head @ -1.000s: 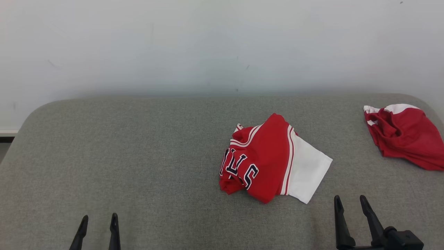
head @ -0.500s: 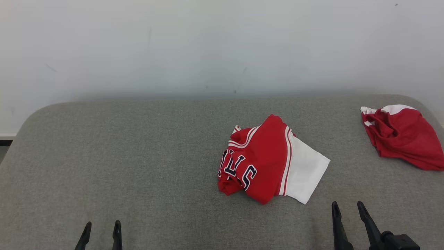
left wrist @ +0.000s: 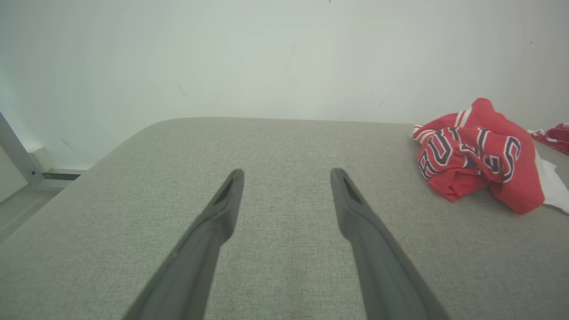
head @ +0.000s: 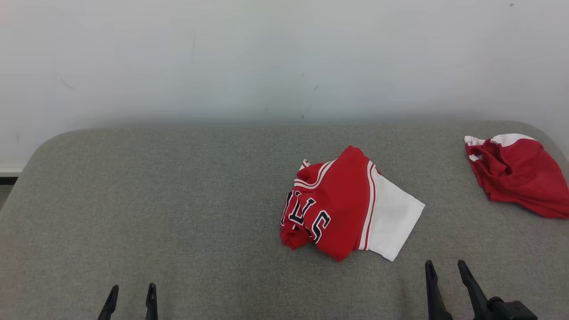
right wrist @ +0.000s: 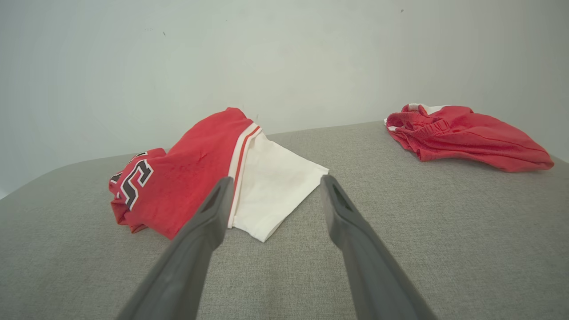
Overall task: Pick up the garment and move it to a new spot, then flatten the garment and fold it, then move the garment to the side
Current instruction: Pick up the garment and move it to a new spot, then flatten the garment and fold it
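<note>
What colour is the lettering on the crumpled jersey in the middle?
The lettering is dark navy, outlined white; left wrist view shows it best.

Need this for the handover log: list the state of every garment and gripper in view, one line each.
Red and white jersey: crumpled in a heap mid-surface, unfolded, not held.
Second red garment: bunched up near the right edge, not held.
Left gripper: open, empty, well clear of the jersey.
Right gripper: open, empty, just short of the jersey's white part.
Grey padded surface: bearing both garments.
</note>
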